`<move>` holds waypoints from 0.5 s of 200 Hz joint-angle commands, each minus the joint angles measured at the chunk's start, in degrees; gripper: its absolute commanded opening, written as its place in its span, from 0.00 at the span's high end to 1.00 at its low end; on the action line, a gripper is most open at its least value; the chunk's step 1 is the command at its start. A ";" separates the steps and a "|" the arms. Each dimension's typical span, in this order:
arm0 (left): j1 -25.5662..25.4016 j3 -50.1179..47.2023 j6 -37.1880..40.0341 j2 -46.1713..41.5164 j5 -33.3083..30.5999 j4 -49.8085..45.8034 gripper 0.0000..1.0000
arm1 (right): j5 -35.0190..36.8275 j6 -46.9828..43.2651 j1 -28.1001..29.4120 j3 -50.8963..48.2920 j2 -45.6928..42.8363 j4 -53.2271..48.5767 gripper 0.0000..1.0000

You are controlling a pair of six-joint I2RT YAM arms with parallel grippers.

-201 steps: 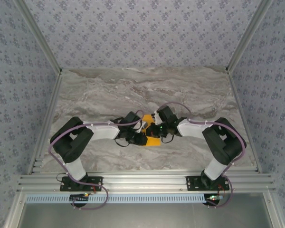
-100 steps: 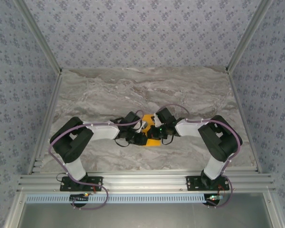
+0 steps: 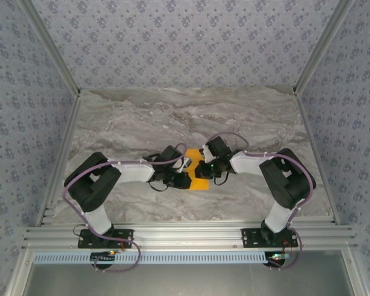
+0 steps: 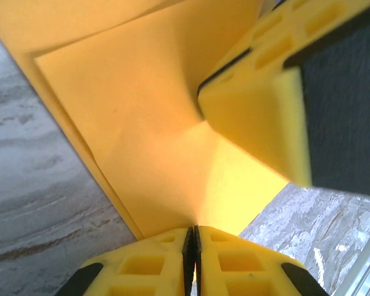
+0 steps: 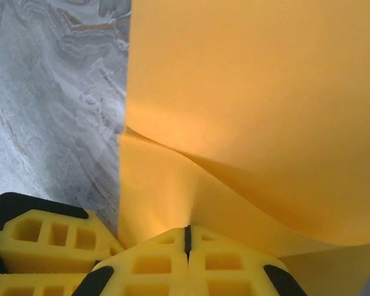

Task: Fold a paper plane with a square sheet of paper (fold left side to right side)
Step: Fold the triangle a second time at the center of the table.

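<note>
Marble table (image 3: 129, 117) beneath square sheet of paper (image 3: 201, 184)

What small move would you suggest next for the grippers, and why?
Probably ease the pinched edge down onto the lower layer: the left gripper holds and the shut right gripper presses the paper, which bows upward with no flat crease yet.

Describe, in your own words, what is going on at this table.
An orange-yellow sheet of paper is being folded in the middle of the marble table. The left hand holds an edge of it while the shut right hand presses and slides over it, close by. The sheet curves between them, not yet pressed flat.
</note>
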 commanded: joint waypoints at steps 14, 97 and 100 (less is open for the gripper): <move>-0.50 -3.34 -0.06 2.82 -3.86 -5.87 0.88 | 4.83 -3.71 -4.35 1.23 0.80 -4.47 0.94; -0.64 -2.48 -0.34 2.11 -3.77 -5.60 0.88 | 2.37 -6.94 -12.19 3.44 -1.14 -7.32 0.93; -0.63 -2.40 -0.36 2.12 -3.79 -5.66 0.88 | 2.23 -6.85 -12.17 3.55 -1.54 -7.33 0.93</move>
